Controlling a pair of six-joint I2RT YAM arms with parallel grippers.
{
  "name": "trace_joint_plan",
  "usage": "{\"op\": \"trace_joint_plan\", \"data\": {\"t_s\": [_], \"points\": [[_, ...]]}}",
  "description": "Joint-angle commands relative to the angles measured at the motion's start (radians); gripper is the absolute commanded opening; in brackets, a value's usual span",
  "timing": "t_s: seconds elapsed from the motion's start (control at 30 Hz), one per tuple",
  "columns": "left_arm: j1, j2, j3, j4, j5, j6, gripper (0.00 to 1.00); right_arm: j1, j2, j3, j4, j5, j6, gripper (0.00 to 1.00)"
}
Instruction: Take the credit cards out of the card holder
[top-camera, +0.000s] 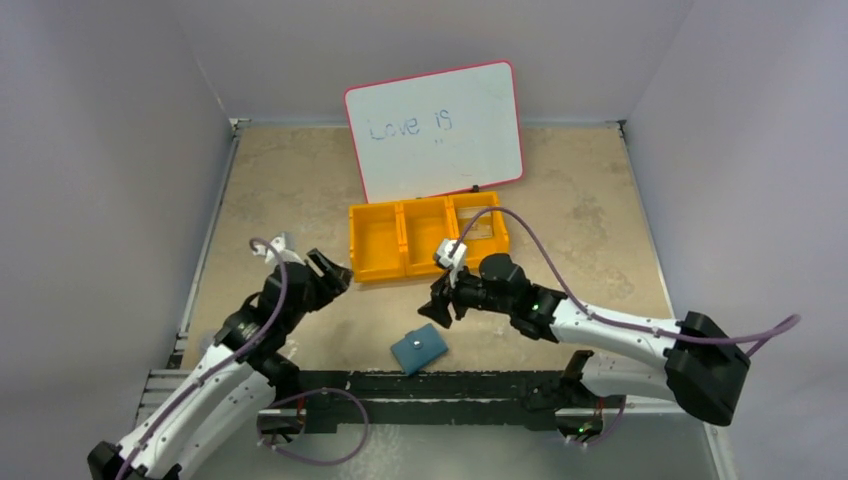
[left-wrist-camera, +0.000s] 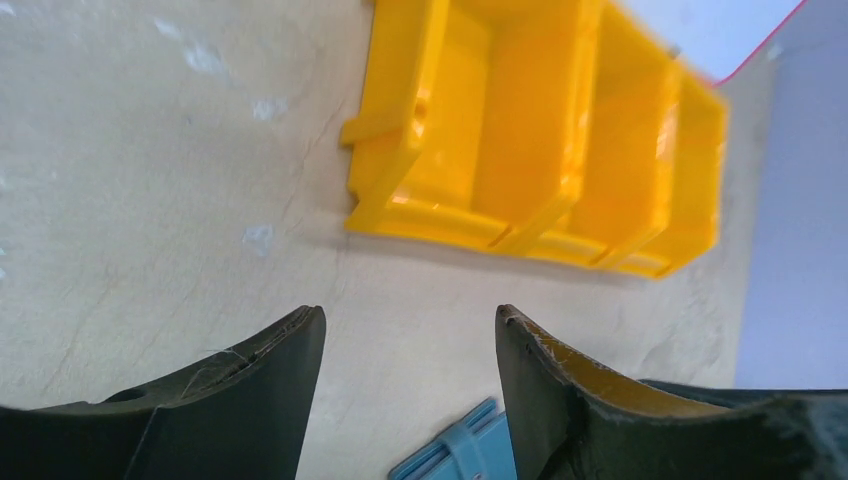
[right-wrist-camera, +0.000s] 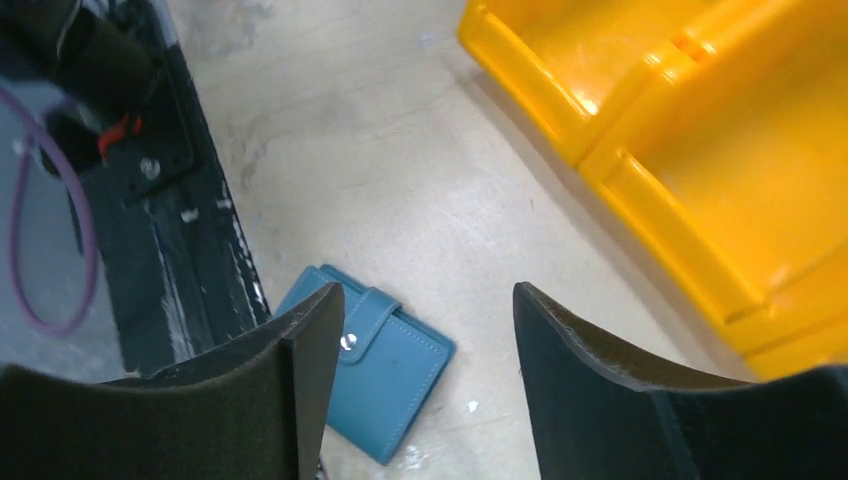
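Teal card holder (top-camera: 419, 350) lies snapped shut near the table's (top-camera: 290, 180) front edge, the right jaws spread empty just above it, likely to grasp, left jaws open beside the orange bin (top-camera: 380, 272).

White-shelled arms (top-camera: 612, 326), black joints (top-camera: 498, 270); purple cables (top-camera: 540, 245) running along them.

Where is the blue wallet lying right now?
Top view: the wallet lies closed, bottom centre, in front of the orange bin, nearest the right hand.
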Motion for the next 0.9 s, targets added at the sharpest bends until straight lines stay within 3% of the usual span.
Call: {"op": "trace_joint_plan", "data": {"t_s": [0.0,0.1,0.27,0.5,0.7,0.8,0.87], "points": [[-0.006,-0.111,0.085,-0.117,-0.19,-0.05,0.63,0.005,0.102,0.021,0.138,-0.207,-0.367,0.66],[-0.006,-0.121,0.096,-0.155,-0.2,-0.068,0.64,0.009,0.259,0.11,0.025,-0.381,-0.546,0.66],[-0.006,-0.113,0.126,-0.176,-0.208,-0.065,0.64,0.04,0.371,0.17,-0.061,-0.458,-0.73,0.67],[-0.006,-0.118,0.134,-0.179,-0.229,-0.074,0.65,0.06,0.369,0.144,-0.045,-0.576,-0.76,0.72],[-0.006,-0.131,0.131,-0.156,-0.227,-0.08,0.65,0.062,0.474,0.162,-0.089,-0.544,-0.715,0.72],[-0.006,-0.123,0.13,-0.157,-0.23,-0.08,0.65,0.062,0.509,0.167,-0.018,-0.418,-0.604,0.7],[-0.006,-0.125,0.129,-0.16,-0.234,-0.08,0.65,0.062,0.525,0.176,0.015,-0.299,-0.558,0.62]]}}
